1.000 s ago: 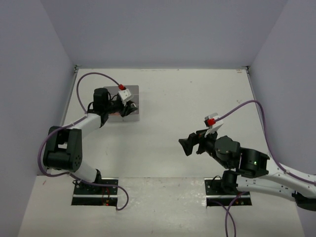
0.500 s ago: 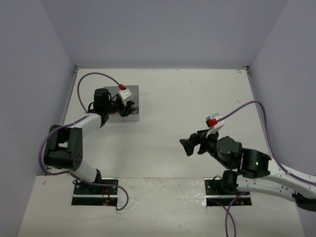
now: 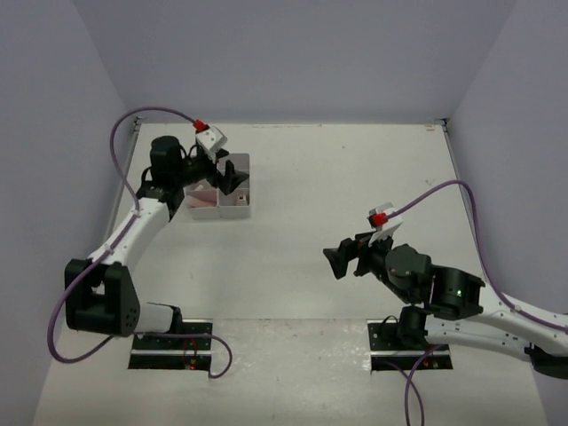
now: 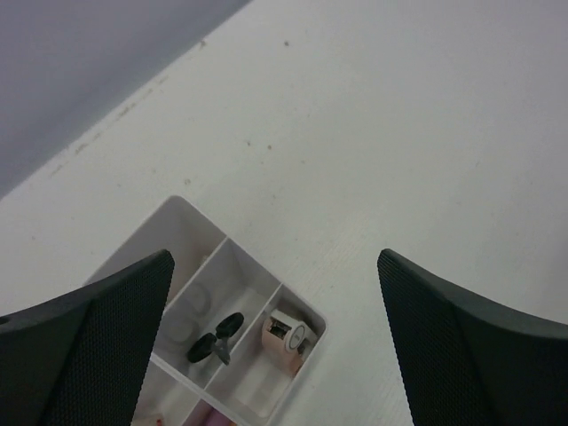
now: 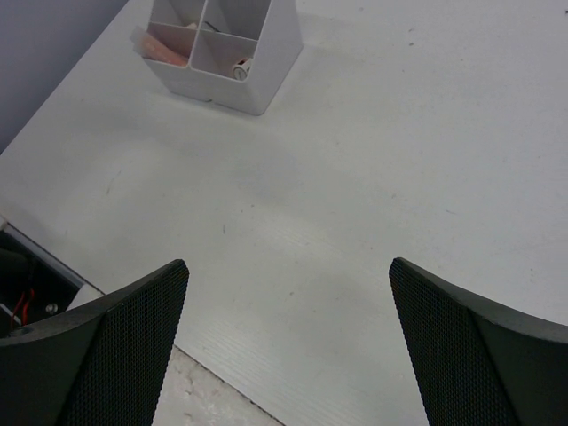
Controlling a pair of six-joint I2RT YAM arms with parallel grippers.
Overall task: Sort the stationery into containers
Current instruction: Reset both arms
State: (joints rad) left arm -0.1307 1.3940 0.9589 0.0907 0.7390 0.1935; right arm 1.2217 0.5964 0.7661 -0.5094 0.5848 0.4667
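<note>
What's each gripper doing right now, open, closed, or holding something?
Left gripper: open, fingers wide apart, holding nothing, above the tray.
Right gripper: open, holding nothing, over bare table.

Smooth white plastic tray, matt white table with faint scuffs.

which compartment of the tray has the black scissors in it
The middle compartment of the three-long row in the left wrist view: black scissors lie in it; its corner neighbour holds a pink-white piece.
</note>
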